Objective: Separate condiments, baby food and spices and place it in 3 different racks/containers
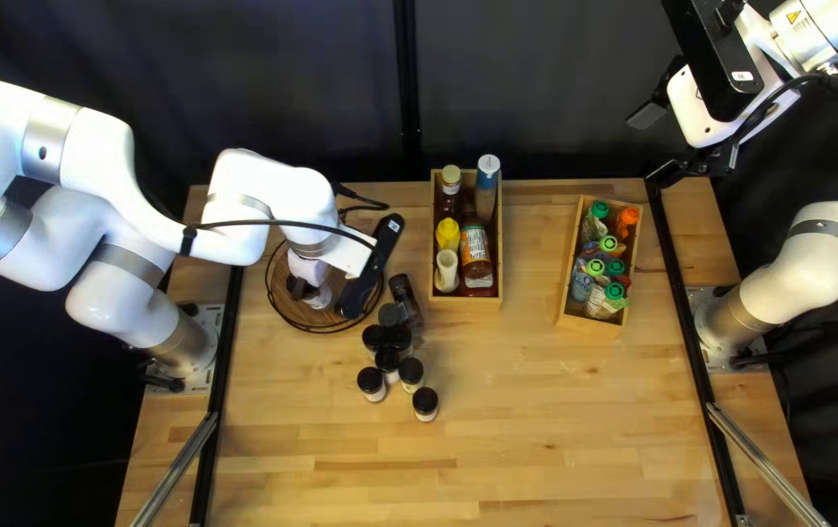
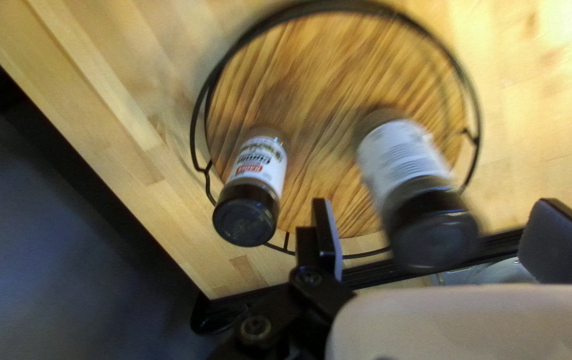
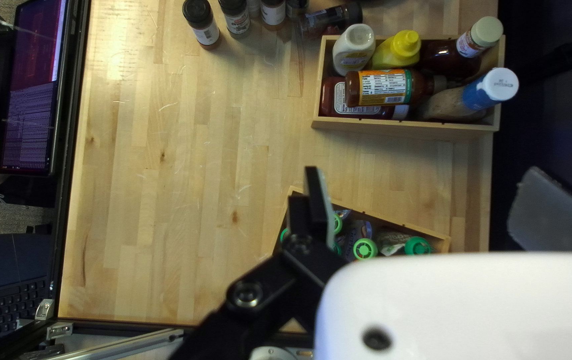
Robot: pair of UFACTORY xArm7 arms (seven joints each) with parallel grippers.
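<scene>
Left wrist view: the spice jar (image 2: 399, 167) stands on the round wooden tray (image 2: 319, 73), its dark lid between the spread fingers of the left tool (image 2: 436, 210), with a gap on each side. Another jar (image 2: 252, 180) stands outside the same fingers. The right tool (image 3: 426, 190) is also open, with nothing between its fingers.

More spice jars (image 1: 411, 375) wait on the bench (image 1: 555, 429) near the tray, most upright in a close cluster, one dark jar (image 1: 404, 293) on its side. Condiments (image 1: 447, 234) fill one wooden box (image 1: 466, 304); capped pouches (image 1: 596, 304), likely the baby food, fill the other box (image 1: 590, 326).

Each jar should be light and stiff, glass or hard plastic, I cannot tell which. Smooth walls may slip, and a hard squeeze could crack them if they are glass. Best hold is square across the body, just below the lid, with moderate pressure; the lid alone gives less to grip. Within the cluster, fingers need to come straight down so neighbours don't topple. The fallen one would probably roll if nudged, so pinch it mid-body.
</scene>
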